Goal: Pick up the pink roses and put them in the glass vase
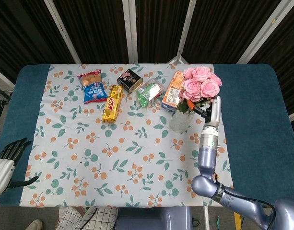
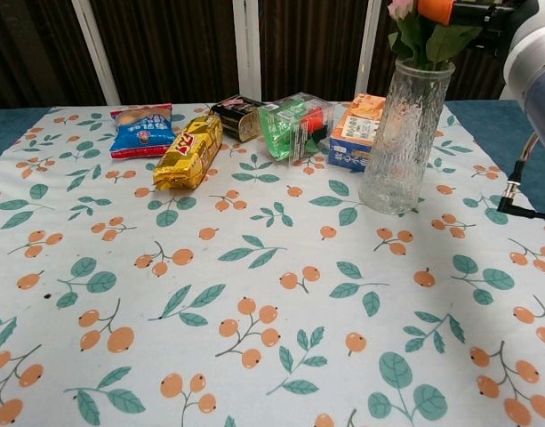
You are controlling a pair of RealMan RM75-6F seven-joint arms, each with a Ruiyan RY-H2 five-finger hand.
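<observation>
fingers: right hand (image 1: 207, 111) holding pink roses (image 1: 200, 85) | surface: floral tablecloth (image 1: 89, 143) | room: dark curtains (image 1: 94, 28)

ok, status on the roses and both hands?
Right hand holds pink roses, stems inside the clear ribbed glass vase. Left hand open, idle at table edge. Orange carton beside vase, not obstructing.

Glass vase (image 2: 405, 133) stands upright near the far right of the tablecloth (image 2: 254, 294). Rose stems and leaves (image 2: 423, 40) sit in its mouth; blooms mostly cut off by top edge. Right hand (image 2: 485, 13) at top right corner, at the stems w/ an orange part; grip unclear. Along far edge, left to right: blue snack bag (image 2: 143, 129), gold pack (image 2: 190, 151), dark box (image 2: 236, 116), clear green pack (image 2: 294, 124), orange carton (image 2: 356, 129) just beside vase.
</observation>
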